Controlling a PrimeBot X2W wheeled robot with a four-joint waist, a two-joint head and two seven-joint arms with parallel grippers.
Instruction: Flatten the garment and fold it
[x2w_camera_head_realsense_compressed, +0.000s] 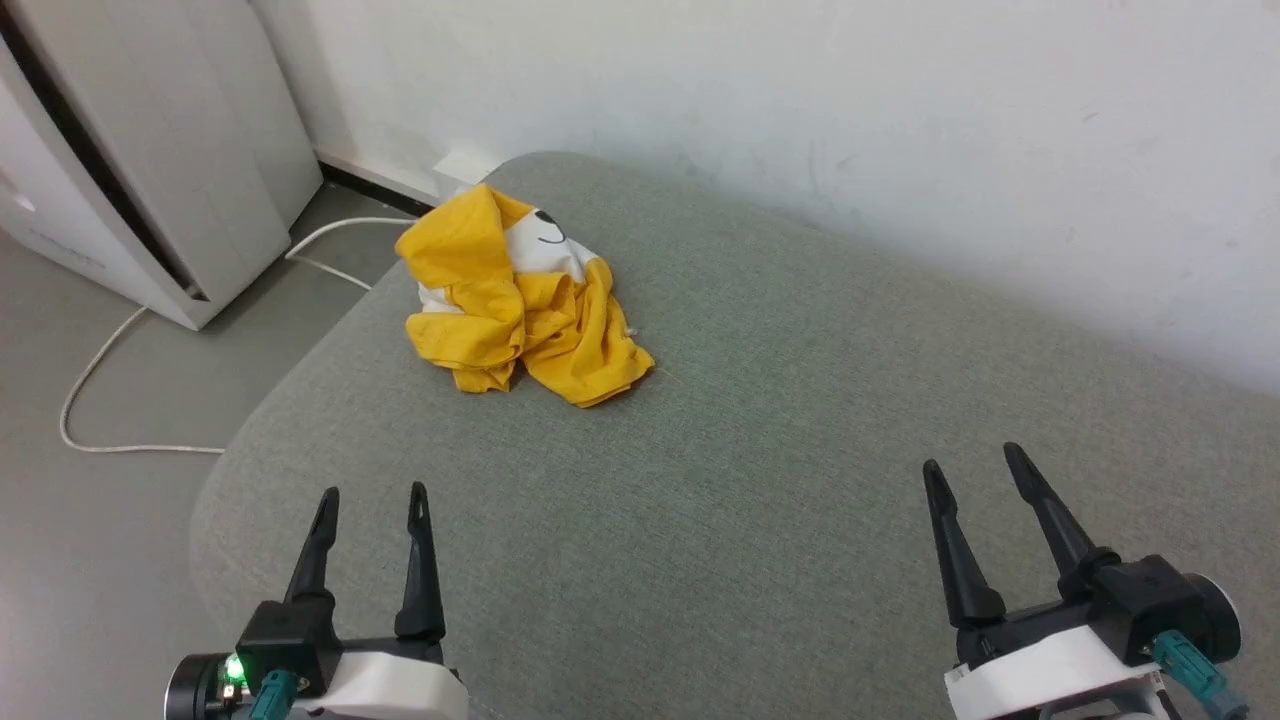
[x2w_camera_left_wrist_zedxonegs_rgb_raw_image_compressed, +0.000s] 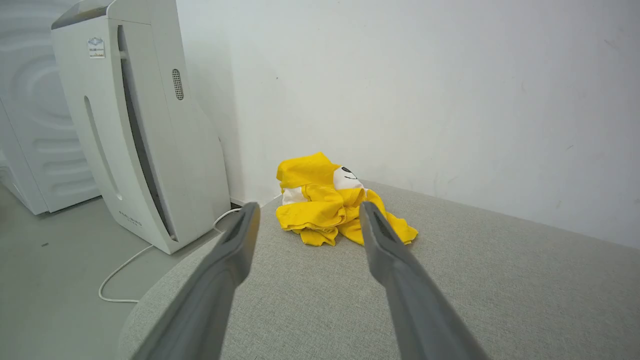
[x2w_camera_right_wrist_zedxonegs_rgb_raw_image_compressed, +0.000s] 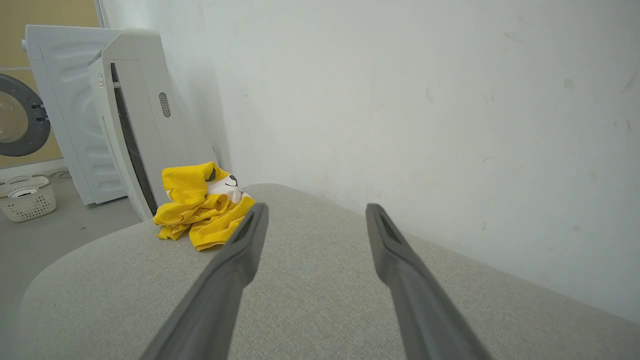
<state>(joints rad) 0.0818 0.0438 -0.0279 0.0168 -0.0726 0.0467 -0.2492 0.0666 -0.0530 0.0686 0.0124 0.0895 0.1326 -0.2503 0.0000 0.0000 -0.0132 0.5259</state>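
The garment (x2w_camera_head_realsense_compressed: 520, 300) is a mustard-yellow T-shirt lying in a crumpled heap at the far left of the grey-green padded surface (x2w_camera_head_realsense_compressed: 760, 420), with a white patch of its face print showing on top. It shows bunched up in the left wrist view, the garment (x2w_camera_left_wrist_zedxonegs_rgb_raw_image_compressed: 330, 205), and in the right wrist view, the garment (x2w_camera_right_wrist_zedxonegs_rgb_raw_image_compressed: 200, 210). My left gripper (x2w_camera_head_realsense_compressed: 372, 492) stands open near the front left edge, well short of the heap. Open too, my right gripper (x2w_camera_head_realsense_compressed: 972, 458) is at the front right, far from the cloth. Nothing is held by either.
A white appliance (x2w_camera_head_realsense_compressed: 130, 150) stands on the floor to the left, with a white cable (x2w_camera_head_realsense_compressed: 95, 370) looping beside the padded surface. A white wall (x2w_camera_head_realsense_compressed: 900, 120) runs along the surface's far edge. A white basket (x2w_camera_right_wrist_zedxonegs_rgb_raw_image_compressed: 25, 197) sits on the floor further left.
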